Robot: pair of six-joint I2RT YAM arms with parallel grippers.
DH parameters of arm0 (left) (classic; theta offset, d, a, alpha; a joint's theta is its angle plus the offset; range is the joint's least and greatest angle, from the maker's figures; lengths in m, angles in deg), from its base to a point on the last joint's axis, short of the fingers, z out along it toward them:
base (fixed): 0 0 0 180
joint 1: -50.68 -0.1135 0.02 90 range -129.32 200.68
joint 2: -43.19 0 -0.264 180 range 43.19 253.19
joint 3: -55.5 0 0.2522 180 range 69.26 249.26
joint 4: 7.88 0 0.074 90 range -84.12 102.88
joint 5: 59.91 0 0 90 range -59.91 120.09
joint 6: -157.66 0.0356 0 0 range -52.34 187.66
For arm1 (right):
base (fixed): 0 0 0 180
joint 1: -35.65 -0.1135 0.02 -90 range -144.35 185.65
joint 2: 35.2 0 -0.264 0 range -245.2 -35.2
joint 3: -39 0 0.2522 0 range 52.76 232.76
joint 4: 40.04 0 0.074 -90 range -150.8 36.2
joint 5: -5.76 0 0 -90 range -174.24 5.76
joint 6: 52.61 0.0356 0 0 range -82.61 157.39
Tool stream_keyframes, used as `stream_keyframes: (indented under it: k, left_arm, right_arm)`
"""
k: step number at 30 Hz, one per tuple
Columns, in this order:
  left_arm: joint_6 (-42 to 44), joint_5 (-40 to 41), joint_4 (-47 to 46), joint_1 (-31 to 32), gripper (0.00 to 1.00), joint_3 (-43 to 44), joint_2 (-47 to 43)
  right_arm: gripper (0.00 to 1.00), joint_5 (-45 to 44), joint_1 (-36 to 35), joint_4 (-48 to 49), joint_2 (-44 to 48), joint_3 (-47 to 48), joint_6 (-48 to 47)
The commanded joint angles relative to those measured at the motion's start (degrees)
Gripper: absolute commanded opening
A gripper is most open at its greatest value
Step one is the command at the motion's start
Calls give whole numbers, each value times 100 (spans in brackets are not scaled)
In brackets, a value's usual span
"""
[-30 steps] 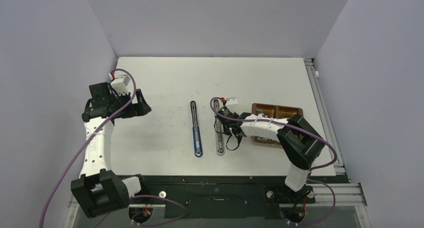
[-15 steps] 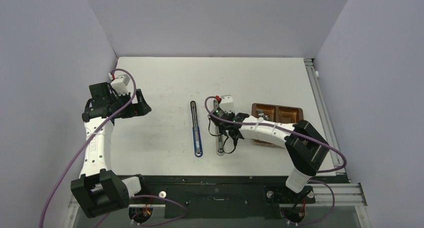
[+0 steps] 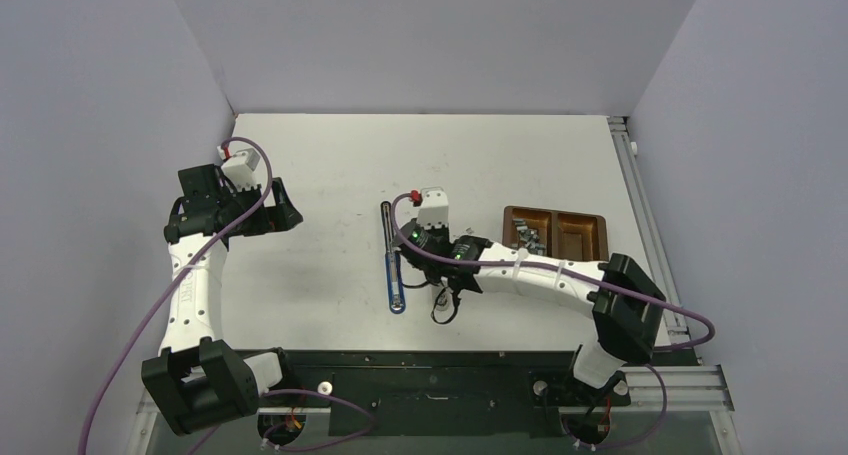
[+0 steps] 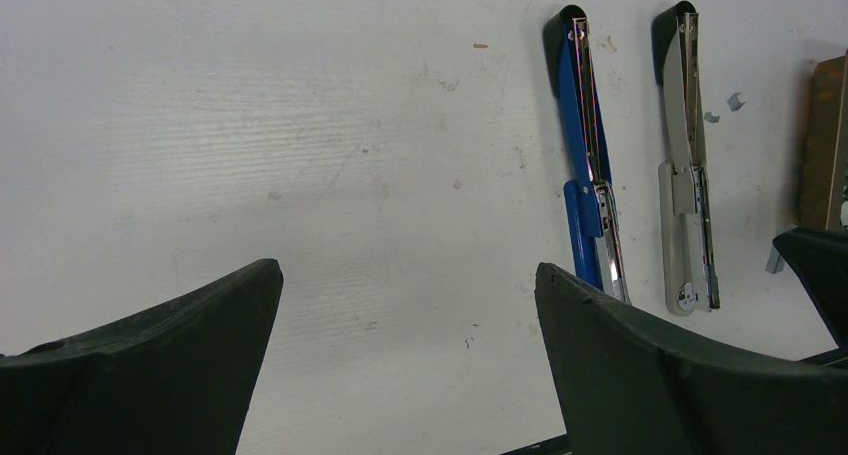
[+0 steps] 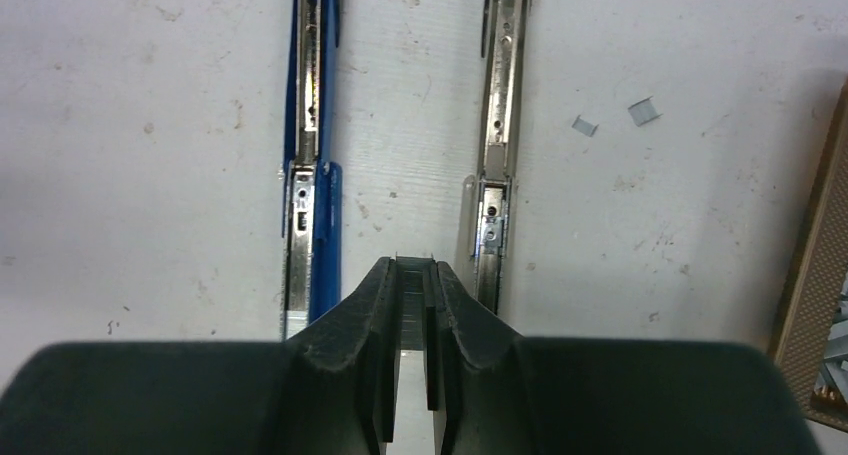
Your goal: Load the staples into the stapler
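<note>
- Carrying a staple strip [image 5: 408,295] clamped between its fingers, the right gripper [image 5: 412,270] hangs low over the table [image 5: 120,225], at the bottom centre of its wrist view. The strip points up the frame.
- The tips lie between the blue stapler [image 5: 312,175], left of centre, and the grey stapler [image 5: 498,105], right of centre. Both lie opened flat with their channels facing up. I cannot tell which one is meant.
- To do this well, line the strip's length up with the chosen channel first. Then shift sideways until it sits right above the rail.
- Lower gently: a strip set askew will likely ride up on the channel wall. It may also break into bits like the stray pieces [image 5: 640,111] at the upper right.
- Let go only once the strip rests fully inside the channel.
- The rest of the staples [image 3: 530,237] lie in the tray [image 3: 590,223], right of centre in the top view.
- The left gripper [image 4: 407,275] hangs spread wide and empty, well apart at the left of the top view. It could steady the stapler if that skids.
</note>
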Motion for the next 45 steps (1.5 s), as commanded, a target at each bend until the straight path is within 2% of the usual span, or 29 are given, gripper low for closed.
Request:
stream_keyframes:
  k: [1,15,27,45]
  left_arm:
    - [-14,-82,-47,-6,96,208,-148]
    - [-32,-92,-66,-2,96,184,-163]
    - [-32,-97,-67,-5,96,208,-108]
    - [-32,-80,-101,3,96,242,-48]
  right_arm:
    - [9,-464,-313,200,-191,366,152]
    - [9,-701,-838,931,-1121,646,-20]
    - [9,-623,-852,1409,-1434,558,-124]
    - [9,-542,-737,1638,-1617,389,-60]
